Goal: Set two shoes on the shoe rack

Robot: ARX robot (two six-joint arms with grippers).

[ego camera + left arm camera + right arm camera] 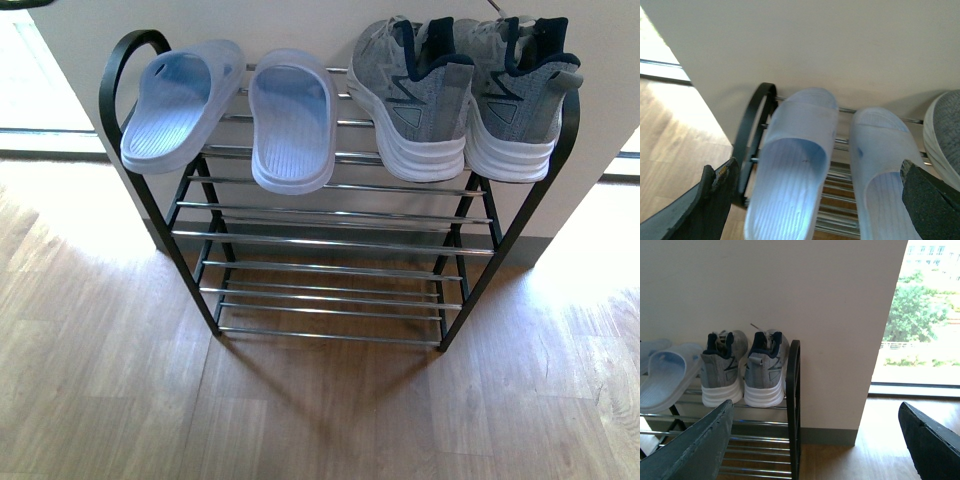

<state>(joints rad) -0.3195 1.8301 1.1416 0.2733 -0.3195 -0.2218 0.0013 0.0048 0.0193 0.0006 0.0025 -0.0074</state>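
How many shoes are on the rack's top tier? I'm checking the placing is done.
4: two pale blue slides toward the left end, two grey sneakers toward the right. Lower tiers hold none.

In the left wrist view the heels of both sandals (790, 170) are cut off by the edge, and the near sandal is blurred; beside them, only a sliver of a sneaker (942, 130) is seen.

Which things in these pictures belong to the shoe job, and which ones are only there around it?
Belong to the job:
- grey sneakers, on the top tier
- pale blue sandals, on the top tier
- shoe rack
- left gripper, open
- right gripper, open

Only around:
- wooden floor
- white wall
- window
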